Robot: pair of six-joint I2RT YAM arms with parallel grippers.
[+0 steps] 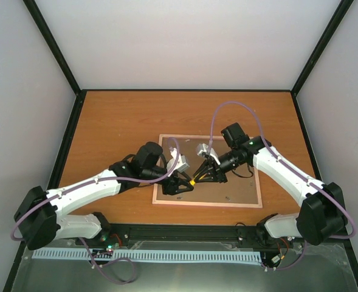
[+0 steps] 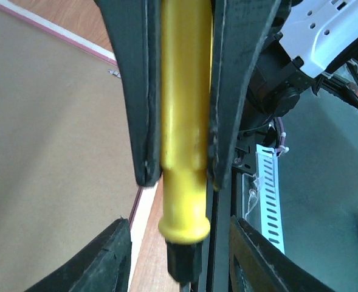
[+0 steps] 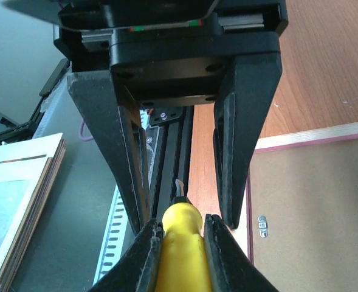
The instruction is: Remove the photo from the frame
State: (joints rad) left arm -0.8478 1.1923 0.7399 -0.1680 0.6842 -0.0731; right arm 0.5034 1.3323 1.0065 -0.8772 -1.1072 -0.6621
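no writing, label, brand or number can be read in any view. the back of the frame (image 1: 227, 205), at the centre of the top view, carries only small specks, too small to tell. the stack of sheets (image 3: 20, 194), at the lower left of the right wrist view, shows a pale blurred face with no legible print.
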